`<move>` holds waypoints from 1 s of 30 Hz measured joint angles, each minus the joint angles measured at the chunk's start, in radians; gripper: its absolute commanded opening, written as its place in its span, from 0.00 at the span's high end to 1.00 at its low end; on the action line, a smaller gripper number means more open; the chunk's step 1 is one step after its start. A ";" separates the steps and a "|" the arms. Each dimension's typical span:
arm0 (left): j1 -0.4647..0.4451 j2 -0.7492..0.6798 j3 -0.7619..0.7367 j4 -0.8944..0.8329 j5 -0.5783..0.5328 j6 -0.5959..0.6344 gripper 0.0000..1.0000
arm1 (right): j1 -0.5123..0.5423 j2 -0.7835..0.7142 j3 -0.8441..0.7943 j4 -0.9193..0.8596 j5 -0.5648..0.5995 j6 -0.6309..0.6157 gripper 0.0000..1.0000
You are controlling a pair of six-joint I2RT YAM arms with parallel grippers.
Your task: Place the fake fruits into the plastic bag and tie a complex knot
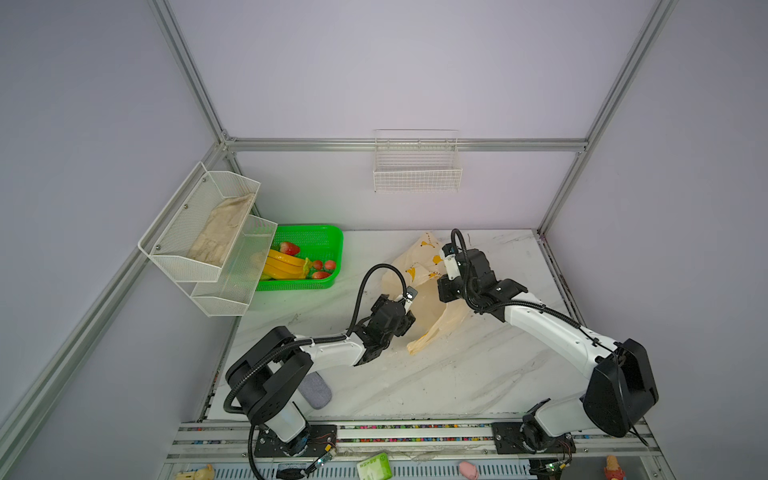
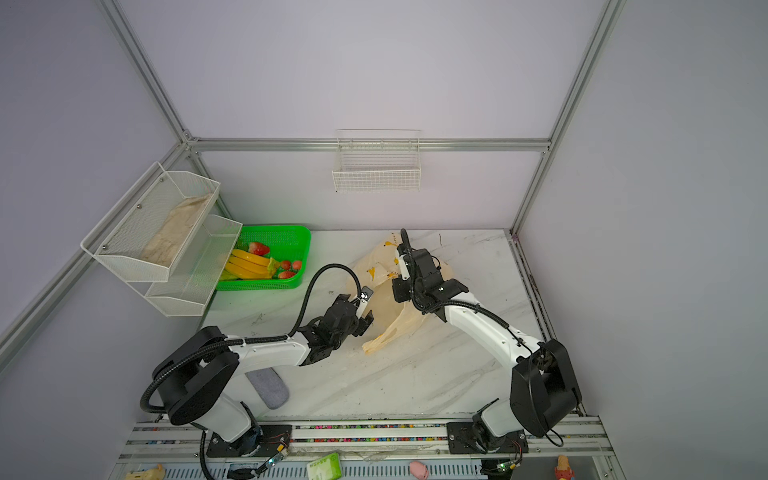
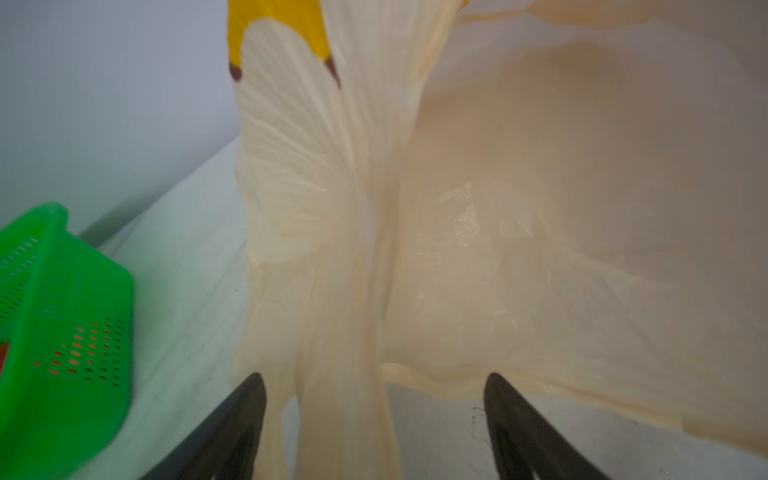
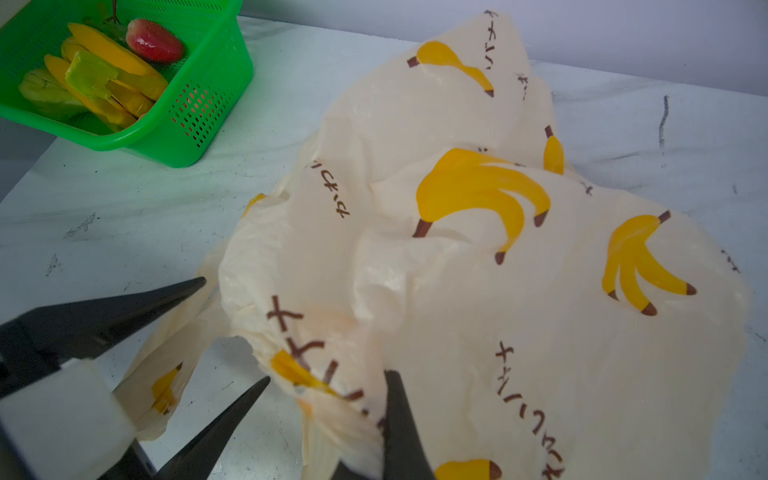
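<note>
The plastic bag, pale cream with yellow banana prints, lies crumpled mid-table in both top views. My right gripper is shut on a bunched edge of the plastic bag, and only one of its fingers shows clear of the film. My left gripper is open, with a twisted bag handle running between its fingers without touching them. The fake fruits lie in the green basket: a banana bunch and strawberries. The banana bunch and one strawberry also show in the right wrist view.
White mesh shelves hang on the left wall, partly over the green basket. A wire basket hangs on the back wall. A grey pad lies by the left arm's base. Marble table stretches toward the front rail.
</note>
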 measured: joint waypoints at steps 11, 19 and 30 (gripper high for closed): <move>0.003 -0.087 0.005 -0.043 0.096 -0.068 0.99 | -0.004 -0.067 0.044 -0.084 0.089 -0.080 1.00; 0.005 -0.331 0.167 -0.297 0.353 -0.302 1.00 | -0.003 -0.169 0.052 -0.039 0.148 -0.167 0.81; 0.110 -0.334 0.395 -0.636 0.752 -0.494 1.00 | 0.041 -0.170 0.014 0.091 0.208 -0.307 0.54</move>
